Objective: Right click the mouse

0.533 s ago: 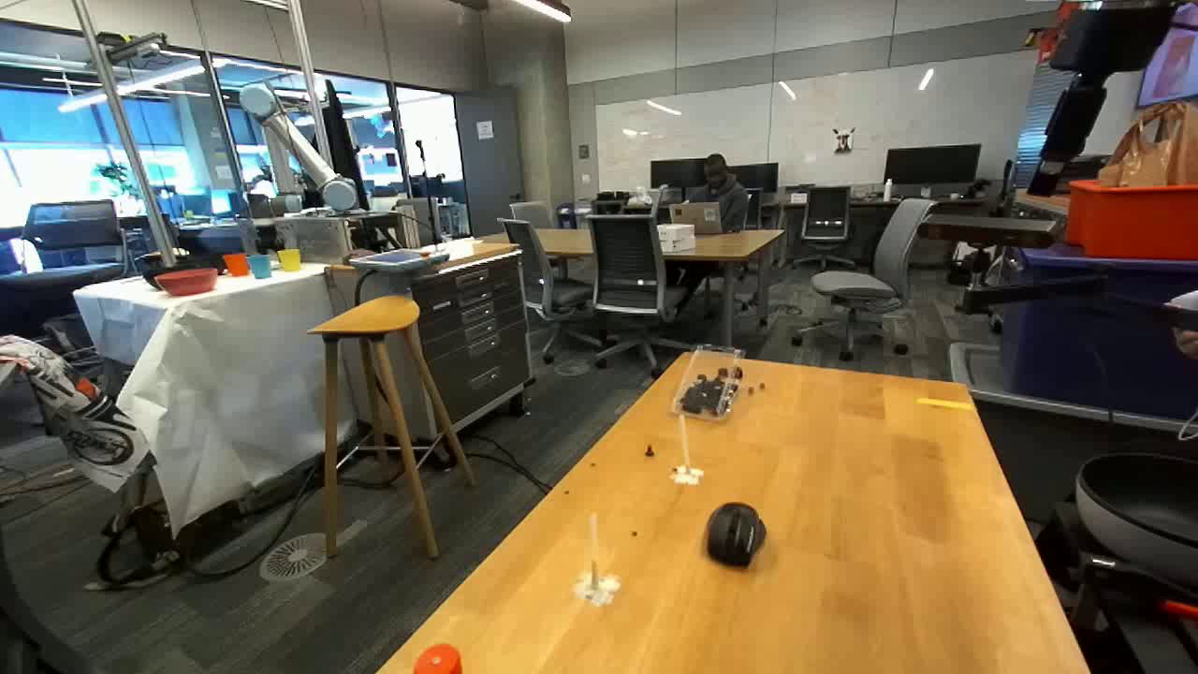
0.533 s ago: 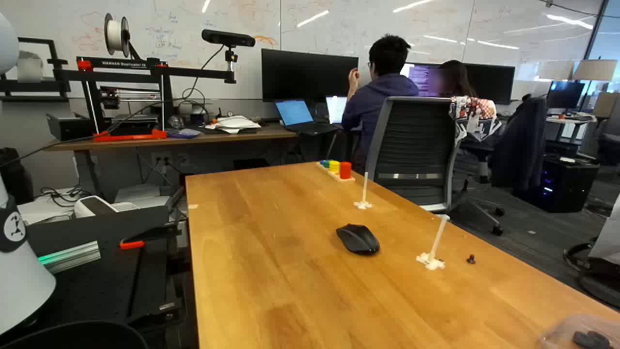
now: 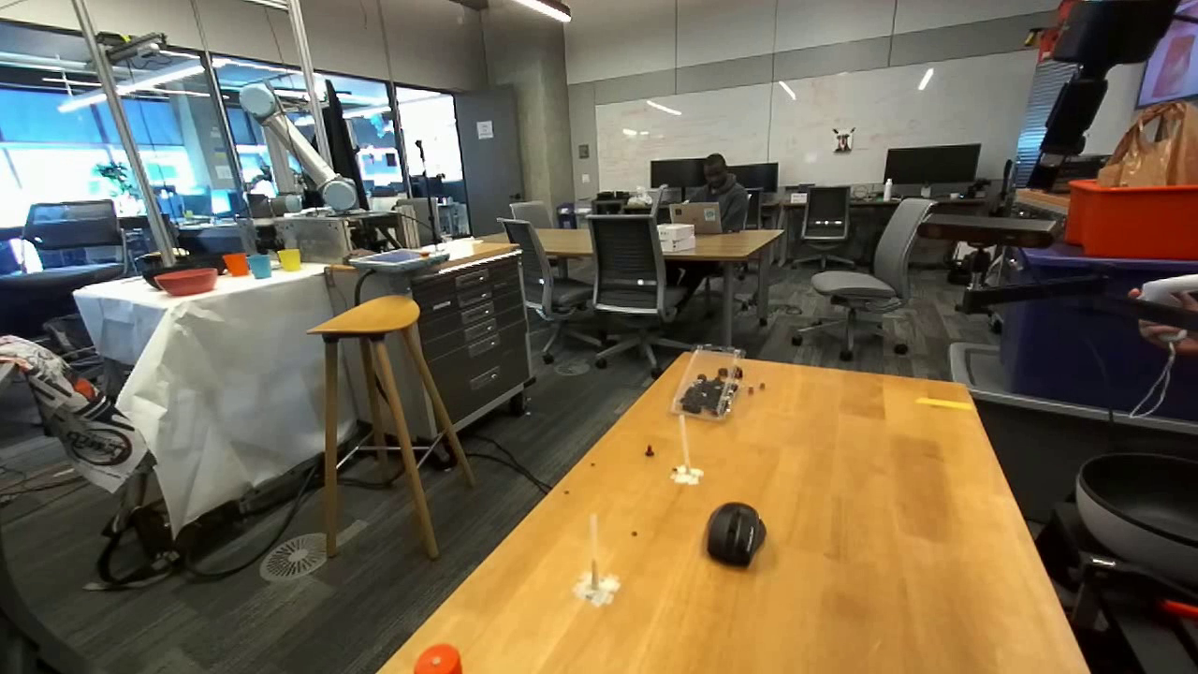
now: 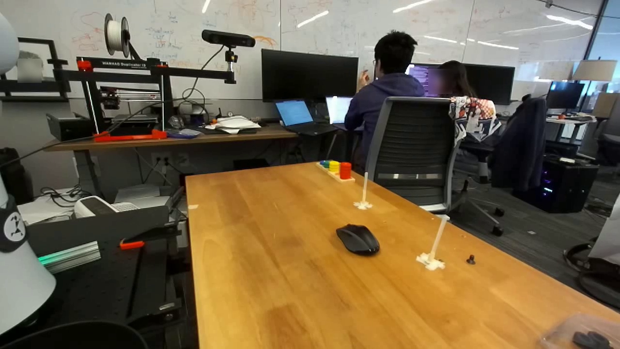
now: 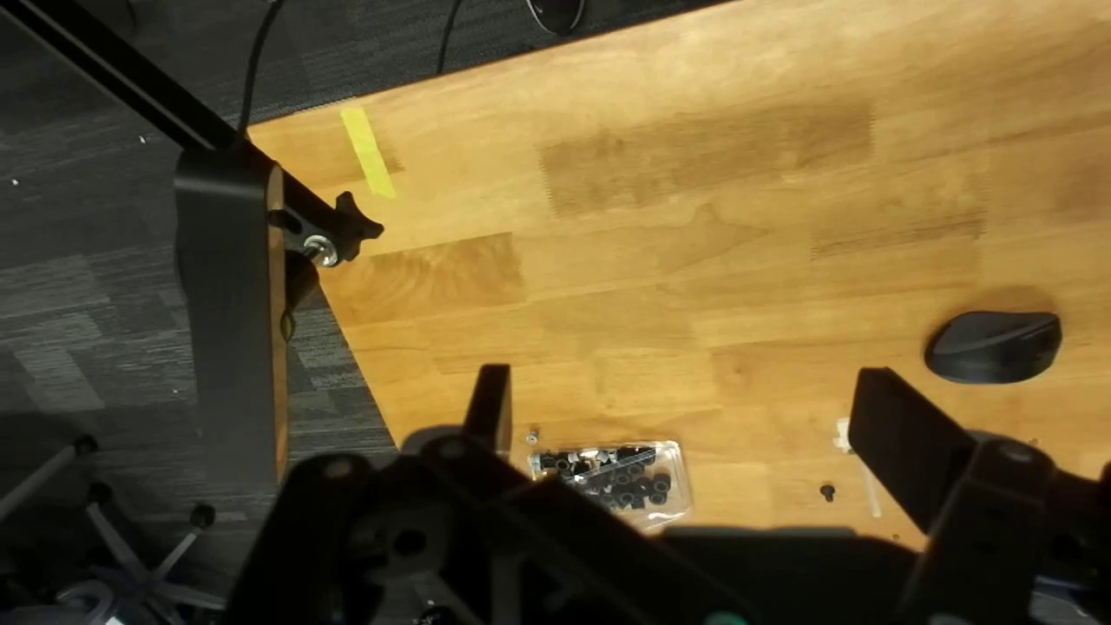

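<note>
The black computer mouse rests on the wooden table. It shows in both exterior views (image 3: 735, 535) (image 4: 358, 239) and at the right of the wrist view (image 5: 994, 347). My gripper (image 5: 684, 373) is open in the wrist view, its two dark fingers wide apart with nothing between them. It is above the table, and the mouse lies outside the jaws, beyond the right fingertip. A dark shape at the top right of an exterior view appears to be part of the gripper (image 3: 1076, 103); its fingers are not clear there. No contact with the mouse shows.
A clear box of small black pieces (image 5: 647, 486) stands near the table edge. Thin white posts (image 3: 686, 454) (image 3: 593, 552) stand upright beside the mouse. A colored stacking toy (image 4: 334, 169) sits at an edge. A camera bar on a stand (image 5: 230, 304) is beside the table.
The dark arm part at the top right of an exterior view has hardly moved. A hand with a white controller shows more at the right edge. The mouse has not moved.
</note>
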You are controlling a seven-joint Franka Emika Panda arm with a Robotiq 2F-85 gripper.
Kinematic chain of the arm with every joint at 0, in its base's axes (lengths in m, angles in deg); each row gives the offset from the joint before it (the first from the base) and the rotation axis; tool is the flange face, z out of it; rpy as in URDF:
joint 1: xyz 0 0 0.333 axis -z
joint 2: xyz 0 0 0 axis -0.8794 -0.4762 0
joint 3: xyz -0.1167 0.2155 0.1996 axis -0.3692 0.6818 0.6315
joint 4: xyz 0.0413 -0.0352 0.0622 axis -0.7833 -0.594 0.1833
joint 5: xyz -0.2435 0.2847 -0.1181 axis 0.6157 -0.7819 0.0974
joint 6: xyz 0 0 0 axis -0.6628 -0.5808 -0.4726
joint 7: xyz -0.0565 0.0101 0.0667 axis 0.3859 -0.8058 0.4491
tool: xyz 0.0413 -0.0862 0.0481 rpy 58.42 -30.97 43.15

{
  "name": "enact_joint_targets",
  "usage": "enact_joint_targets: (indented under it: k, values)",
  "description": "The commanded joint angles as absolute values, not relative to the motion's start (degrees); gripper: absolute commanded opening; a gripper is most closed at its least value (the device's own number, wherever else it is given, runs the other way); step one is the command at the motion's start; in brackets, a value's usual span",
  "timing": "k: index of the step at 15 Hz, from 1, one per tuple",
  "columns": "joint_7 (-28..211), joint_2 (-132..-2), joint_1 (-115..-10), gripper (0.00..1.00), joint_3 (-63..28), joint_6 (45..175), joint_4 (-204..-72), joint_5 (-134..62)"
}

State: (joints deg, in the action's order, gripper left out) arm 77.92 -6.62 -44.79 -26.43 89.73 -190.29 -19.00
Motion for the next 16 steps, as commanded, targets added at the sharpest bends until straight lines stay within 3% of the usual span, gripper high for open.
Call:
enact_joint_targets:
  k: [1, 14, 16]
  values:
    - [79.1, -7.3, -45.3, 1.0, -26.5, 90.3, -189.9, -18.8]
    - [95.1, -28.0, -57.1, 1.0, -9.8, 115.2, -198.9, -21.0]
    - [93.5, -25.0, -56.8, 1.0, -10.6, 112.3, -199.9, -20.9]
